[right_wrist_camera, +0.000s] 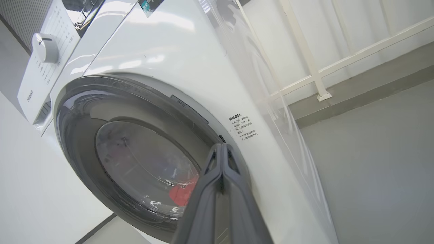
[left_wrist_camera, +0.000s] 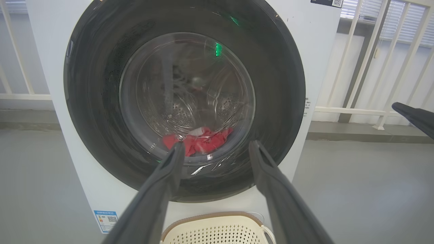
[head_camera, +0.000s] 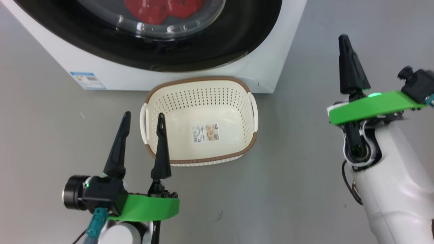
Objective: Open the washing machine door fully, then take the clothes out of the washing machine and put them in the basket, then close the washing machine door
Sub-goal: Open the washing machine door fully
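The white washing machine (left_wrist_camera: 322, 54) stands with its door (left_wrist_camera: 91, 101) closed flat against the front, a glossy black ring around a clear glass window. Red clothes (left_wrist_camera: 198, 140) lie at the bottom of the drum behind the glass; they also show through the window as the clothes (head_camera: 159, 10) and clothes (right_wrist_camera: 181, 195). The cream basket (head_camera: 200, 162) with a brown rim sits on the floor right before the machine, holding nothing but a sticker. My left gripper (head_camera: 144, 118) is open, its right finger over the basket's left wall. My right gripper (right_wrist_camera: 222, 146) is shut on nothing, raised to the right of the machine.
Grey floor (head_camera: 298, 176) surrounds the basket. A white railing (left_wrist_camera: 369, 67) runs behind and to the right of the machine. A control knob (right_wrist_camera: 45, 47) sits on the machine's top panel. A blue label (head_camera: 87, 80) marks the lower left corner.
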Robot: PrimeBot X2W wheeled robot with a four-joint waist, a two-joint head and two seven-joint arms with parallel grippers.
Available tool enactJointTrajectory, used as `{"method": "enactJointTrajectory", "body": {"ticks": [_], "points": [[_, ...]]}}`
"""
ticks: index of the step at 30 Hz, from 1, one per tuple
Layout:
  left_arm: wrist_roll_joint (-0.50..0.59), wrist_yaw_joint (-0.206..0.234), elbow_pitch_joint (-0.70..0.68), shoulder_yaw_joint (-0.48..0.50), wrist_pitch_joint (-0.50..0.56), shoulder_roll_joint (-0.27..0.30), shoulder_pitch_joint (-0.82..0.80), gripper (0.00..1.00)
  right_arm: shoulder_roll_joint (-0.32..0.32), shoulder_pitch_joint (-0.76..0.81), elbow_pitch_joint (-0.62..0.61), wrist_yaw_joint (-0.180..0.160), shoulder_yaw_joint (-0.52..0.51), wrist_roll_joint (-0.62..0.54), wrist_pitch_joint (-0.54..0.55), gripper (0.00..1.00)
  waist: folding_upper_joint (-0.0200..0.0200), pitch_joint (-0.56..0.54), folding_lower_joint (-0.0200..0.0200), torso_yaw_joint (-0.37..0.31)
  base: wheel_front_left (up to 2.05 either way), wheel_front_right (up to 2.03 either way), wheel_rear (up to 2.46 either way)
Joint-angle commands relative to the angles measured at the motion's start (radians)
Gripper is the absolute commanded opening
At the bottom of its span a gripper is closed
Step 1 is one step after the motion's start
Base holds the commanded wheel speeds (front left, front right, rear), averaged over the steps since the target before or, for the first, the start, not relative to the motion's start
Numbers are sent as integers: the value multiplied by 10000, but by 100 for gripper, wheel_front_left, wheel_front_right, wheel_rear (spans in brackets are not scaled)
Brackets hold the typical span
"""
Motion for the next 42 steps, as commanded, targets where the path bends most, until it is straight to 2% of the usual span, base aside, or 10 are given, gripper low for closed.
{"method": "enactJointTrajectory", "body": {"ticks": [1, 7, 14, 21, 36, 42], "points": [[121, 75, -348, 257, -113, 109, -280, 100, 74, -367, -202, 4, 250, 258, 100, 0, 0, 350, -1, 91, 0, 0, 0], [145, 147, -951, 240, -119, 108, -420, 100, -112, -1286, -204, 4, 159, 1355, 669, 0, 0, 926, -1, 106, 0, 0, 0], [245, 216, -1242, 194, -120, 107, -549, 100, -439, -2205, -299, 4, -131, 3228, 1891, 0, 0, 1534, -1, 212, 0, 0, 0], [320, 260, -1265, 93, -121, 107, -635, 100, -679, -3198, -38, 4, -356, 4624, 3297, 0, 0, 2012, -1, 373, 0, 0, 0], [217, 331, -1309, -100, -122, 107, -765, 100, -881, -4866, 980, 4, -686, 6299, 5940, 0, 0, 2518, -1, 751, 0, 0, 0], [192, 346, -1336, -172, -122, 107, -820, 100, -911, -5571, 1386, 4, -701, 6383, 6392, 0, 0, 2708, -1, 892, 0, 0, 0]]}}
